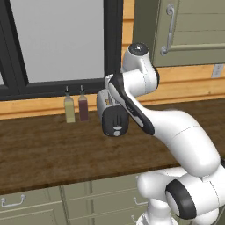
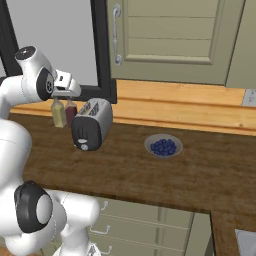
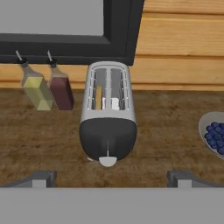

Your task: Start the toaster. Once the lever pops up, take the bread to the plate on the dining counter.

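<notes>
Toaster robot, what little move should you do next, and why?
Probably lower the open gripper toward the toaster's black front end. The gripper hangs above, apart from it, with bread in a slot, so the lever looks unpressed.

No text, label, brand name, number or sign can be read anywhere. The black end face of the toaster (image 3: pixel 108 131) carries a round knob but no printed marks that can be made out. The two bottles (image 3: pixel 47 87) standing to the left of the toaster, one yellowish and one dark red, have plain sides without labels. The cabinet door (image 2: pixel 165 35) above and behind the toaster is also plain.
</notes>
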